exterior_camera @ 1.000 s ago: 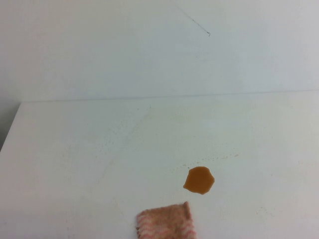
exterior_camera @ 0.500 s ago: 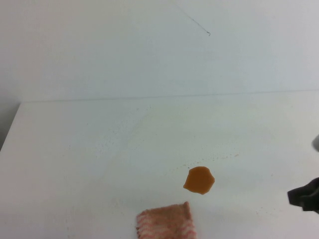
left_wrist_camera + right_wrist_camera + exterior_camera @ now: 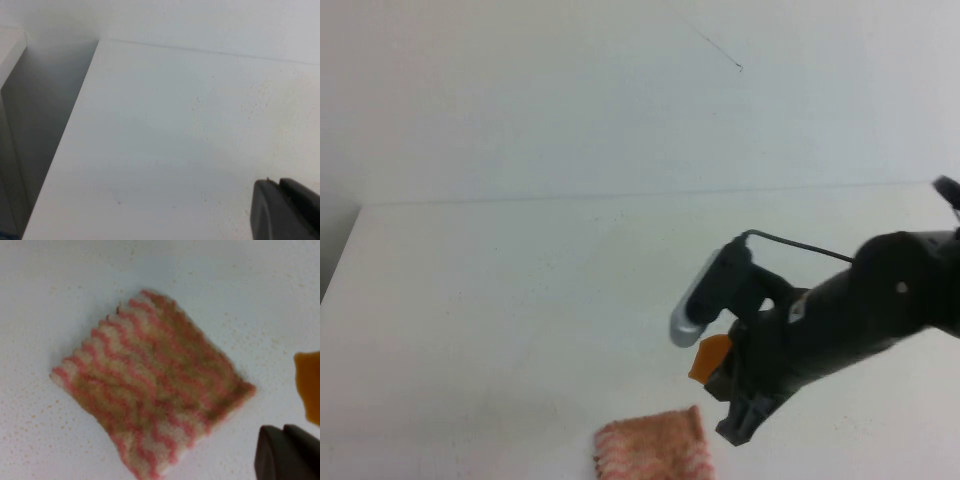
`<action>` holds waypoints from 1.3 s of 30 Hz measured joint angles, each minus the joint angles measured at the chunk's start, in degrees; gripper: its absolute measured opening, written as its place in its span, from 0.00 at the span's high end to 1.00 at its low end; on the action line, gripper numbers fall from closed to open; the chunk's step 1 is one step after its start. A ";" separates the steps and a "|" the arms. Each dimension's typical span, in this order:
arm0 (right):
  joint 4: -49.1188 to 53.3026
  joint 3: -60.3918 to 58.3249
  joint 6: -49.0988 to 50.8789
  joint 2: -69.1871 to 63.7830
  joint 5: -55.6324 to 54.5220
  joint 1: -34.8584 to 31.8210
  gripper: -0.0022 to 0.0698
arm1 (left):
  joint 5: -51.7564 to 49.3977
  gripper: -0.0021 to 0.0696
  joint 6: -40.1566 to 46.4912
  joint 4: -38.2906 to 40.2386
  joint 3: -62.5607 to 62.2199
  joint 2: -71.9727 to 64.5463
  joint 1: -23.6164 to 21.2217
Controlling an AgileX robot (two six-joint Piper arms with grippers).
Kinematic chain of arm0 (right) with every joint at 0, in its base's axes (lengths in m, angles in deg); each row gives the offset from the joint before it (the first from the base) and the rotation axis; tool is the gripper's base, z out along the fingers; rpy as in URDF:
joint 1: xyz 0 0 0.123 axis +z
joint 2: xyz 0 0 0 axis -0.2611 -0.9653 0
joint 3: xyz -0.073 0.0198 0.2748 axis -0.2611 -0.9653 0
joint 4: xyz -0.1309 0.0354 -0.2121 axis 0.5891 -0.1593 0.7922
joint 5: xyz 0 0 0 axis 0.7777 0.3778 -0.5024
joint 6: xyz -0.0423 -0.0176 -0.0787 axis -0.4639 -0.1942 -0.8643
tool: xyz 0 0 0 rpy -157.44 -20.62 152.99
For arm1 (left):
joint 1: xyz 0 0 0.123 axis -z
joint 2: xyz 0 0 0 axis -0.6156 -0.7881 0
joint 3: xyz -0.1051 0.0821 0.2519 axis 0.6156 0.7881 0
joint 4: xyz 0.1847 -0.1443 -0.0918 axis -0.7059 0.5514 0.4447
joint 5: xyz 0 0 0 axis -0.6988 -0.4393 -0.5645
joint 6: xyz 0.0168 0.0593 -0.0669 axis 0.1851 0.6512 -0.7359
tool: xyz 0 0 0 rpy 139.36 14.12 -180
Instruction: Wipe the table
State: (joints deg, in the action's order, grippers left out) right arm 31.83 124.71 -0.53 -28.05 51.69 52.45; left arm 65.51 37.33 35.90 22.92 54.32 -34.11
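A pink-and-beige striped cloth [image 3: 652,448] [image 3: 150,385] lies flat at the table's near edge. Just beyond and to the right of it is an orange spill [image 3: 710,356] [image 3: 309,385], partly covered in the high view by my right arm. My right gripper [image 3: 740,428] [image 3: 283,429] points down just right of the cloth. Its fingers are pressed together with nothing between them. My left gripper [image 3: 279,181] shows only in its own wrist view, shut and empty over bare table near the left side.
The white table [image 3: 470,300] carries faint brown specks around the spill. Its left edge [image 3: 75,130] drops into a grey gap. A pale wall [image 3: 620,100] stands behind the far edge.
My right arm has swung in from the right edge of the high view to above the spill and beside the cloth. The cloth and spill have not moved.
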 joint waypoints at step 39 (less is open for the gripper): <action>7.20 15.96 -2.60 -23.96 10.97 13.26 0.97 | 0.00 0.97 0.00 0.00 0.00 0.00 0.00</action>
State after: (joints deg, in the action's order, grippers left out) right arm 39.03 140.67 -3.13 -52.01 62.67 65.70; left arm 65.51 37.33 35.90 22.92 54.32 -34.11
